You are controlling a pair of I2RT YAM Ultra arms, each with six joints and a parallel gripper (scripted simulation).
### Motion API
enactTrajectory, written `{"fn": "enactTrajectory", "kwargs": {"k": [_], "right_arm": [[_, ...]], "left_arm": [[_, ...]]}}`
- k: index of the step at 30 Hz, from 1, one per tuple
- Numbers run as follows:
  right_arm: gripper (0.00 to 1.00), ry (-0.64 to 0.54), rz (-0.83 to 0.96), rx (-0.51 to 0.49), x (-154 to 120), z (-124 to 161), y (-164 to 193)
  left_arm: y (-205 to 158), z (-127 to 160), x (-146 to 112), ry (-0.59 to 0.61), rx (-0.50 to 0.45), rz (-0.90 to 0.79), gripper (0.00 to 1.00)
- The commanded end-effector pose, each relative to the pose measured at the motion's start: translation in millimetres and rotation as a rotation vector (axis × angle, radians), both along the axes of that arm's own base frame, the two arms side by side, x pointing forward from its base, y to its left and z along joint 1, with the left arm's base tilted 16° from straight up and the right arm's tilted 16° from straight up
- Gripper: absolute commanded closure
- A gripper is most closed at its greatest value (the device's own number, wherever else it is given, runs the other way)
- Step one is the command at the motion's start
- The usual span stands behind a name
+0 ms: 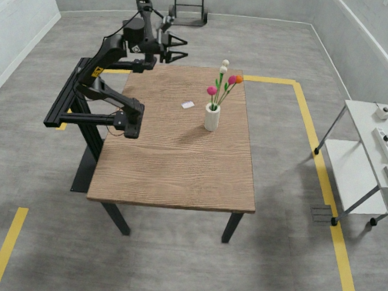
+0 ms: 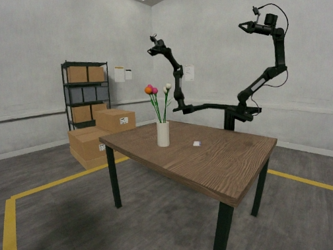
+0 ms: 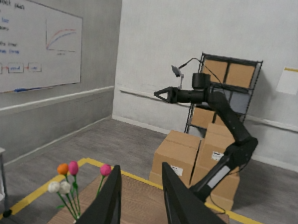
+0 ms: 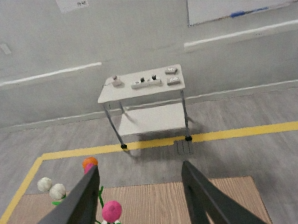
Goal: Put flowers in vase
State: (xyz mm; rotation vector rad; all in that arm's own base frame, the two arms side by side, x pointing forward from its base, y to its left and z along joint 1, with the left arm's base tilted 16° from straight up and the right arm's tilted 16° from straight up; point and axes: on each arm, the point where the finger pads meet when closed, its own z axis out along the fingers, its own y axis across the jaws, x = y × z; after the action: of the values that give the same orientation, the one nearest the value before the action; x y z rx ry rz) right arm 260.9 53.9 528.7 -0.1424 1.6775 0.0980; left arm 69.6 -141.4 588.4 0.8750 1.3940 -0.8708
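Observation:
The white vase (image 1: 212, 120) (image 2: 162, 135) stands upright on the wooden table (image 1: 173, 165) (image 2: 211, 162). An orange flower (image 1: 239, 79) (image 2: 148, 90) (image 3: 63, 169), two pink flowers, one (image 1: 212, 90) (image 3: 105, 170) apart from the other, and two white flowers, one (image 3: 54, 187) beside the other, rise from it, blooms up. Their stems fan out without a visible kink; the ends inside are hidden. My left gripper (image 2: 240, 27) (image 3: 141, 169) is partly open and empty, high up. My right gripper (image 1: 186, 48) (image 2: 149, 51) (image 3: 154, 94) (image 4: 141, 169) is open and empty, above and clear of the blooms.
A small white card (image 1: 188, 105) (image 2: 197, 143) lies on the table near the vase, on the arms' side. The arm frame (image 1: 69, 92) stands along the table's edge. A white side table (image 1: 366, 127) (image 4: 145, 85) stands on the floor beyond the opposite edge.

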Motion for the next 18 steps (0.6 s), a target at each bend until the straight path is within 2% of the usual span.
{"fn": "enactTrajectory", "kwargs": {"k": [1,5,9,18], "right_arm": [[0.40,-0.007,0.061,0.015,-37,18,0],[0.40,-0.037,0.090,0.026,-59,35,-2],[0.40,-0.027,0.102,0.023,-59,37,1],[0.40,-0.115,0.139,0.049,-112,62,-8]], "left_arm": [[8,8,-4,-0.010,-0.028,0.000,0.70],[8,8,-4,-0.010,-0.028,0.000,0.70],[8,8,-4,-0.010,-0.028,0.000,0.70],[8,8,-4,-0.010,-0.028,0.000,0.70]]}}
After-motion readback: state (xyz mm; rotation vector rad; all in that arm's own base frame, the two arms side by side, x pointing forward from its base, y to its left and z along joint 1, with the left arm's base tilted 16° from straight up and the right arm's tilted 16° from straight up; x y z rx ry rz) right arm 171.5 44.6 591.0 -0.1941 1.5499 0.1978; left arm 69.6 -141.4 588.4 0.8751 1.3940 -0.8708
